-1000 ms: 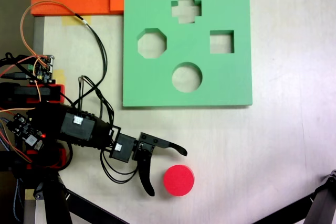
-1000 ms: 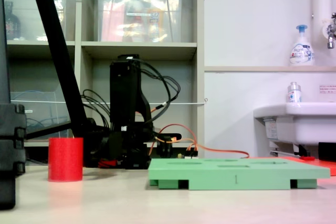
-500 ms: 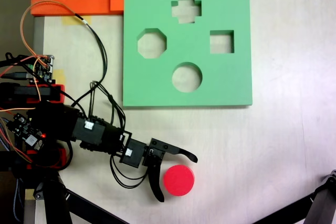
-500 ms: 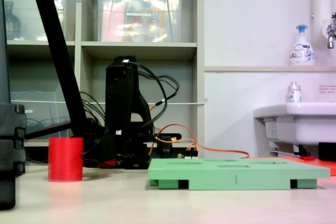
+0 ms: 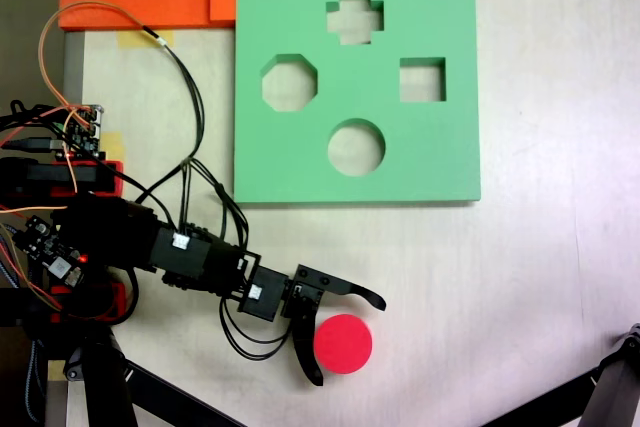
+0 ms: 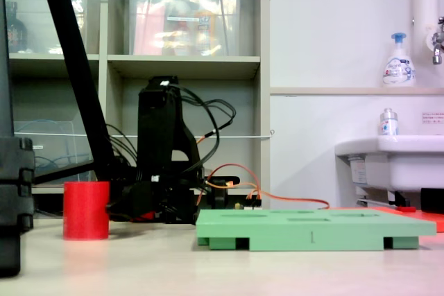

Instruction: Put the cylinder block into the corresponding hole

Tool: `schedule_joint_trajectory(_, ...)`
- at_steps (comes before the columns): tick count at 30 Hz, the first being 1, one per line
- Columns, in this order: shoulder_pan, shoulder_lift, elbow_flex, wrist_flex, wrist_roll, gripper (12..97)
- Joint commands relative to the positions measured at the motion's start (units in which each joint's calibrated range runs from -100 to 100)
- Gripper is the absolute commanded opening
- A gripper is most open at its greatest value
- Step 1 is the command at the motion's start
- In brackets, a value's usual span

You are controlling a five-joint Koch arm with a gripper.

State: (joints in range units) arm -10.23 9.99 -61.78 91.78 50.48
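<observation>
I have the pincer (image 5: 350, 341) spread wide, holding nothing, its jaws straddling the near side of the cylinder block (image 5: 343, 343), which stands upright on the tabletop (image 5: 520, 277) well apart from the green foam board (image 5: 440, 162). To grasp cleanly, I'd push forward until both jaws flank the block's middle, then close evenly so it doesn't skid or tip, before carrying it to the round hole (image 5: 356, 147).
</observation>
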Motion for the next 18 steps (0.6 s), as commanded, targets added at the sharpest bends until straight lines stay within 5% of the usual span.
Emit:
schedule_joint_trajectory(1, 0.0, -0.3, 1.5, 0.2, -0.6, 76.6)
schedule_joint_trajectory(11, 0.7, -0.6, 0.7, 0.2, -0.6, 56.6)
schedule_joint_trajectory(15, 0.8, -0.6, 0.8, 0.2, -0.8, 57.5)
schedule_joint_trajectory(18, 0.7, -0.6, 1.0, 0.2, -0.8, 70.3)
